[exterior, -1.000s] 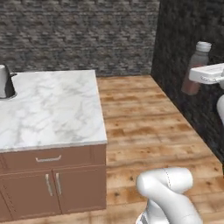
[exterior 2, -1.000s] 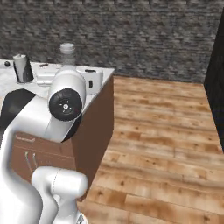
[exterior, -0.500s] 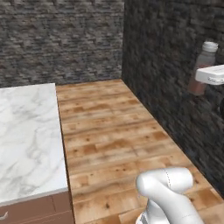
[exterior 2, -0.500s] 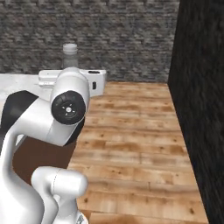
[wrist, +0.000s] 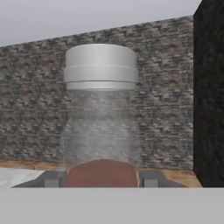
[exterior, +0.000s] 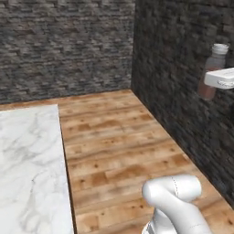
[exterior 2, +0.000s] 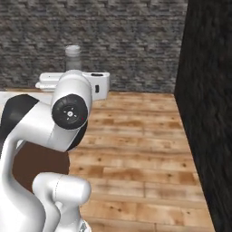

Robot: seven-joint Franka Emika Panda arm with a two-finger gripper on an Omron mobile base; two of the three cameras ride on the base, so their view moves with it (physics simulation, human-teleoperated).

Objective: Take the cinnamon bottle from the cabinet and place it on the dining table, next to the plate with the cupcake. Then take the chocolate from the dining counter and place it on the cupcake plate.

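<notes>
Since a second ago the whole picture has slid sideways, so the base has turned: the kettle is gone from the left base view and less of the marble counter shows, while the bottle sits in the hand just as before.

From the left base view, the cinnamon bottle (exterior: pixel 213 71) is high up at the right edge, in front of the dark stone wall (exterior: pixel 183 77). It stands straight up, long way top to bottom, with its grey cap on top and brown powder low inside. The white hand crosses its lower half. The marble counter (exterior: pixel 29 169) lies at the lower left, beside the wood floor (exterior: pixel 119 146).

From the right base view, the bottle's cap (exterior 2: pixel 73 50) pokes up above the white hand, so the bottle points up. The big white arm hides the rest of it.

From the hand view, the bottle (wrist: pixel 101 113) stands right in front of the camera, cap up. The gripper (wrist: pixel 101 178) is closed on its bottom part, one finger (wrist: pixel 52 179) on each side, touching the glass.
</notes>
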